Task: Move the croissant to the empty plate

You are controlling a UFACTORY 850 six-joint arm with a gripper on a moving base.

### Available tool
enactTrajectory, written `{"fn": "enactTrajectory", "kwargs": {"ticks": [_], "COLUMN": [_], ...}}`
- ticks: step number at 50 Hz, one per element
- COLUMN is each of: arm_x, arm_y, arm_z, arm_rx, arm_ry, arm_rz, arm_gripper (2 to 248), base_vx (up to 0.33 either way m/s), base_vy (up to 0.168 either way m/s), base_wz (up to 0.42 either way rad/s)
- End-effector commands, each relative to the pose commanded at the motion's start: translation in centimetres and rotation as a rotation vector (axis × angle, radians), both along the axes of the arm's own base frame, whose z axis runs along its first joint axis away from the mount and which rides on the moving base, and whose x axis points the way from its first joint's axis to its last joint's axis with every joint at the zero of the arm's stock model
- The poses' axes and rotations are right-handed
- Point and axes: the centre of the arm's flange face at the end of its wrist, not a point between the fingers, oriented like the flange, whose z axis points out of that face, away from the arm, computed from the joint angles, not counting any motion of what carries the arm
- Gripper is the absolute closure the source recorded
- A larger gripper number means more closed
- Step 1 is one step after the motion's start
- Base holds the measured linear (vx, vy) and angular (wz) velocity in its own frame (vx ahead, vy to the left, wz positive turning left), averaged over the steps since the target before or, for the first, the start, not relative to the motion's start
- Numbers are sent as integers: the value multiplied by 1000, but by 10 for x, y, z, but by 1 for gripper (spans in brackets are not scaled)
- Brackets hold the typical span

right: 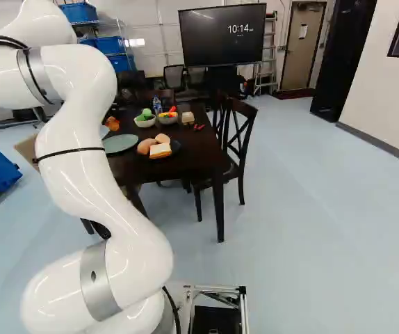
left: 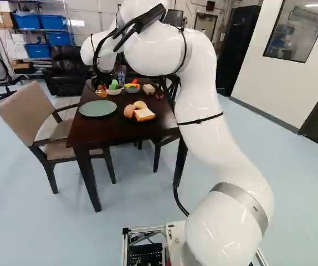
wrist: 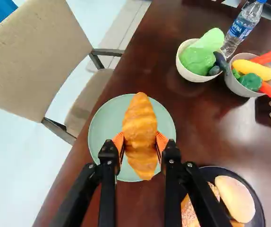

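Left base view, floor: pale blue, extends under the table.
Table: dark wood; bears the green plate, taken as landmark.
Room: blue bins and screen, both well beyond the green plate.
Arm: raised, bent over at the top, reaching toward the green plate.
Gripper: clenched on the croissant, an orange pad against either side.
Croissant: one, held in the air above the green plate.
Plates: two; dark plate beside the green one.
Bread items on dark plate: three, including a bun.
Bowls: two, pale bowl and grey bowl, beyond the green plate.
Water bottle: one, beyond the green plate, near both bowls.
Tan chair: one, beside the green plate's side of the table.
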Motion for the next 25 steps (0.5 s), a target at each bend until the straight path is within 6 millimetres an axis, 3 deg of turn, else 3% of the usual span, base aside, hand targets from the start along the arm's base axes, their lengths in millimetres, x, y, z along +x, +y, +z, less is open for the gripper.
{"fn": "enactTrajectory", "kwargs": {"ticks": [25], "arm_x": [-1], "arm_y": [4], "arm_z": [-32], "arm_rx": [-26], "arm_ry": [42], "arm_rz": [5], "arm_gripper": [150], "base_vx": [0], "base_vy": [0], "base_wz": [0]}}
